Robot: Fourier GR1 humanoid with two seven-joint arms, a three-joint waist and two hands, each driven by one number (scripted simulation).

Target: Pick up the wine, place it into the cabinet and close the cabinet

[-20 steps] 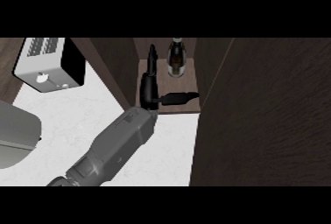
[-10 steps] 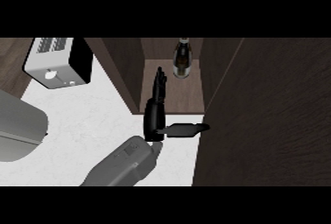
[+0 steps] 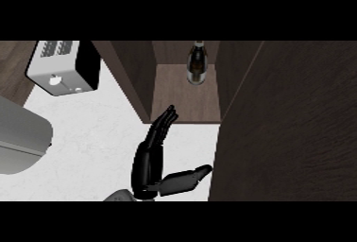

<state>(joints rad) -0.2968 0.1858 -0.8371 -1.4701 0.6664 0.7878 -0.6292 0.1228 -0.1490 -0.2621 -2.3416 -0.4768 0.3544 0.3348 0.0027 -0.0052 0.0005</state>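
We see the wine (image 3: 197,64) upright on the cabinet (image 3: 188,97) shelf, neck up toward us, right hand (image 3: 155,151) open, fingers straight.

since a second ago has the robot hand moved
Yes. The robot hand has pulled back out of the cabinet, away from the wine bottle on the shelf, toward the view's lower edge.

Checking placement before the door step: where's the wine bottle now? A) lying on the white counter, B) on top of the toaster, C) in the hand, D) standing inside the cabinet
D: the wine bottle stands upright at the back of the open cabinet, apart from the one hand in view, whose fingers are straight and hold nothing, out in front of the cabinet floor.
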